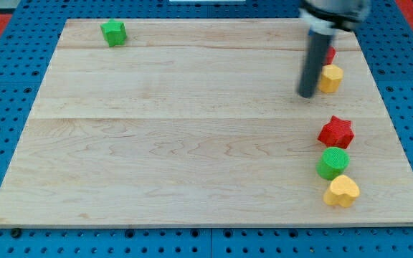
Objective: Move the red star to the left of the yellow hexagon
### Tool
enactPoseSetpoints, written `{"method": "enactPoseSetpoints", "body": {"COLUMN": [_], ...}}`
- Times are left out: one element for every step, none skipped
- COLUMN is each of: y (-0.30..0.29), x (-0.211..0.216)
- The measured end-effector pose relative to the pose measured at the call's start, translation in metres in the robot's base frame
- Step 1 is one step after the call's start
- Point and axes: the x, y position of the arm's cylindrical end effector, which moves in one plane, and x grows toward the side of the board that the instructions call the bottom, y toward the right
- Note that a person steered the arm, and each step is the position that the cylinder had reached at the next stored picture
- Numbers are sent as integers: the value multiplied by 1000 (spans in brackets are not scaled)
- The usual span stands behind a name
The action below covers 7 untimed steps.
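Note:
The red star [336, 132] lies near the board's right edge, below the yellow hexagon [330, 78]. The hexagon sits at the upper right. My tip [307, 94] rests on the board just to the left of the yellow hexagon, close to it, and above and left of the red star. The rod rises from the tip toward the view's top. A red block [330, 54] shows partly behind the rod, just above the hexagon; its shape is hidden.
A green round block [333, 163] lies just below the red star, and a yellow heart [342, 190] below that. A green block [113, 32] sits at the board's top left. The wooden board [192, 143] lies on a blue pegboard.

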Motion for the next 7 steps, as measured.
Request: {"method": "enactPoseSetpoints", "body": {"y": [77, 81, 16, -23, -23, -58, -96], "x": [27, 82, 103, 81, 40, 14, 12]}}
